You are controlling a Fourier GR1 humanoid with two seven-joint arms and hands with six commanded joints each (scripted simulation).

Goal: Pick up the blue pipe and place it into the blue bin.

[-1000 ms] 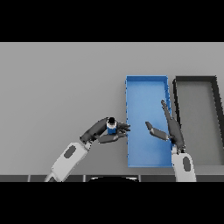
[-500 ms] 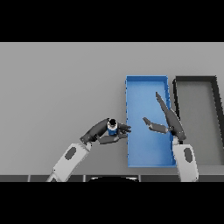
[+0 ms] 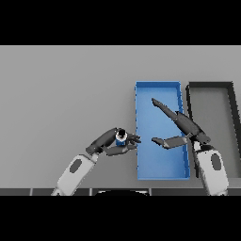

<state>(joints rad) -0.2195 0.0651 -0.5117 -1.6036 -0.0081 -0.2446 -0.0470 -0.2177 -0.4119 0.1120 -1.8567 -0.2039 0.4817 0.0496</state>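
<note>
The blue pipe [image 3: 121, 137] stood upright in the left hand [image 3: 113, 143], whose fingers and thumb curled round it from both sides, just beside the near left wall of the blue bin [image 3: 159, 85] and still outside it. Only the pipe's dark opening, white rim and part of its blue body showed, so how deep the hold went could not be told.

The likeliest failure was a clip on that left wall: the fingertips already reached its edge, and a sideways carry without enough lift would probably knock the pipe loose or shove the bin toward the dark bin [image 3: 210, 85], which sat just beside it along the desk's right side. A shallow pinch could also let the pipe tip and drop short, onto the desk [image 3: 61, 94].

The right hand [image 3: 181, 127] hung over the blue bin's middle, fingers straight and spread, thumb out, holding nothing. It took up much of the room above the bin floor, so a release near the centre risked the two hands meeting. The near part of the bin, toward the desk's front edge, looked freer, as did the far end. Leftward and farther back the desk lay open, with ample room to draw back.
</note>
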